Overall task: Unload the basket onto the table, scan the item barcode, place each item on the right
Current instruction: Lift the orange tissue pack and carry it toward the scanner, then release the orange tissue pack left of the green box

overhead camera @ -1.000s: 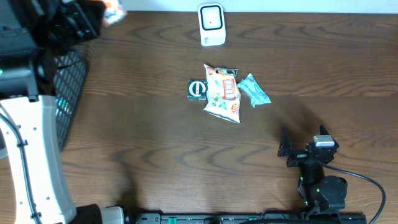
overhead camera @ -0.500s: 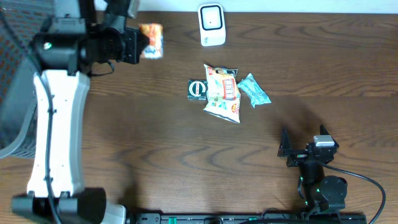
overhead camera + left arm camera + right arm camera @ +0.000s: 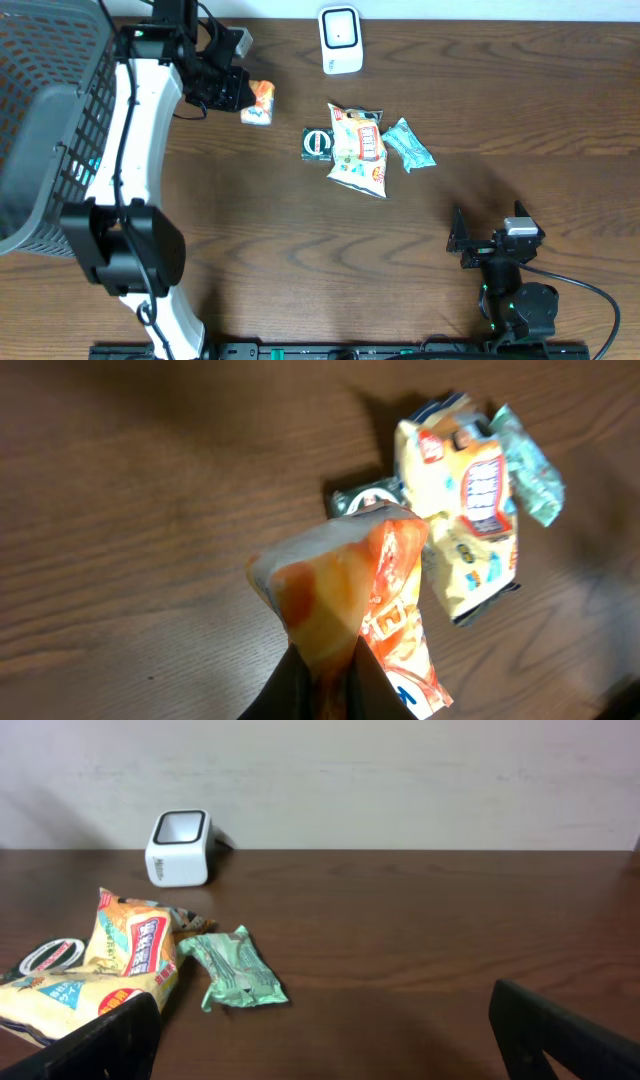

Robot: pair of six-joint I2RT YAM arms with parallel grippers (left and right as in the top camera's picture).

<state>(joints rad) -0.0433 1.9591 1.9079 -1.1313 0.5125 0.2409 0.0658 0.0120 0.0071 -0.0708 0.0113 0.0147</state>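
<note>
Left pincer [image 3: 330,685] pinching orange packet [image 3: 345,590], tips cropped

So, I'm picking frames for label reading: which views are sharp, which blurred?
Left wrist: the orange packet, close to the lens, is soft and its print smeared; overhead: sharp, evenly lit; right wrist: scanner and yellow bag in focus.

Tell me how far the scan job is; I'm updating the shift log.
Done: left gripper is shut on an orange packet. In hand: it hangs beside the white scanner, short of its window. Left: the scan itself; yellow bag, green packet and black item wait on the table. The right gripper sits open, idle.
</note>
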